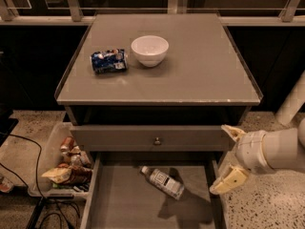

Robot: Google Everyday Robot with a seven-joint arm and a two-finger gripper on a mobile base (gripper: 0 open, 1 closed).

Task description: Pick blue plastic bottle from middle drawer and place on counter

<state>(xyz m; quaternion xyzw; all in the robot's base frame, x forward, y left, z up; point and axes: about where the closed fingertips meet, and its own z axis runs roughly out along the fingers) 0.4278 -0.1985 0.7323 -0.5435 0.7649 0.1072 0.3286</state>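
The blue plastic bottle (162,182), clear with a white cap and a white label, lies on its side on the floor of the open middle drawer (119,205). My gripper (229,156) is open and empty at the drawer's right side wall, to the right of the bottle and a little above it. Its two tan fingers (228,181) point left, spread wide apart. The counter (200,66) is the flat grey cabinet top above.
A white bowl (149,50) and a crushed blue-and-white can (109,61) sit on the counter's left half. A closed drawer front with a round knob (157,140) is above the open drawer. A clear bin of snacks (64,163) stands on the floor at left, with cables nearby.
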